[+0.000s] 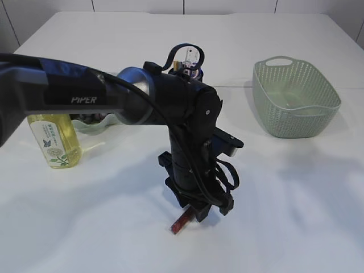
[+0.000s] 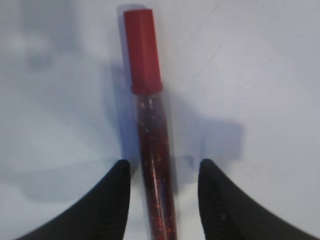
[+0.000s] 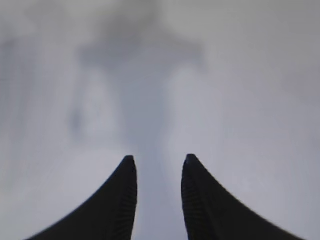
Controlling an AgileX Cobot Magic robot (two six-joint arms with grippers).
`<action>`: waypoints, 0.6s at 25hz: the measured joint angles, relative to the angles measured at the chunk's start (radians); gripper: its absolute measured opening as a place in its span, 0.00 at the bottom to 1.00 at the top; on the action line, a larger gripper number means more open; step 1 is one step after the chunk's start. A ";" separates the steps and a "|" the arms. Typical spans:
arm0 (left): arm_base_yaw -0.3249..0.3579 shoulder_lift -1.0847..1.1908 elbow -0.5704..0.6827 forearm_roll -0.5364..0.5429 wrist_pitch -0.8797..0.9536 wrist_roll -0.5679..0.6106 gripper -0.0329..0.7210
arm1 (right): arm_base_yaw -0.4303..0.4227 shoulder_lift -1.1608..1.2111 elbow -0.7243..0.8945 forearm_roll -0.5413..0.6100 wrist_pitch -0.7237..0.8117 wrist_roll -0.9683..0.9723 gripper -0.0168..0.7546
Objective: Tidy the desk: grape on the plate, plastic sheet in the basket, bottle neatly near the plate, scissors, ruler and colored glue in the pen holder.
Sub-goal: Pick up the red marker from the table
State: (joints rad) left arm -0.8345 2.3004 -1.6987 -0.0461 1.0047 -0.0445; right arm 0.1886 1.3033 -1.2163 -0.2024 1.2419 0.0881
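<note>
Red glitter glue stick lies flat on the white table, front and centre, and the left gripper is right down over it, jaws parted, one finger on each side with slim gaps showing. Right gripper hangs with jaws apart, nothing between them. Behind: pen holder, bottle at left, green basket at right.

Left end effector low over red glue, contact unclear; basket at right.
</note>
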 joint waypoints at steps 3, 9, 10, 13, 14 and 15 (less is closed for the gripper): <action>0.000 0.014 -0.002 0.000 0.002 0.000 0.48 | 0.000 0.000 0.000 0.000 -0.002 0.000 0.36; 0.000 0.018 -0.009 0.000 0.005 0.000 0.48 | 0.000 0.000 0.000 0.000 -0.002 0.000 0.36; 0.000 0.020 -0.011 0.000 0.007 0.000 0.47 | 0.000 0.000 0.000 0.000 -0.002 0.000 0.36; 0.000 0.022 -0.015 0.000 0.011 0.000 0.43 | 0.000 0.000 0.000 0.000 -0.004 0.000 0.36; 0.000 0.022 -0.015 0.000 0.011 0.000 0.40 | 0.000 0.000 0.000 0.000 -0.004 0.000 0.36; 0.000 0.022 -0.015 0.002 0.011 0.000 0.38 | 0.000 0.000 0.000 0.000 -0.004 0.000 0.36</action>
State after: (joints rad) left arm -0.8345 2.3225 -1.7136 -0.0443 1.0157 -0.0445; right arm 0.1886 1.3033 -1.2163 -0.2024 1.2384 0.0881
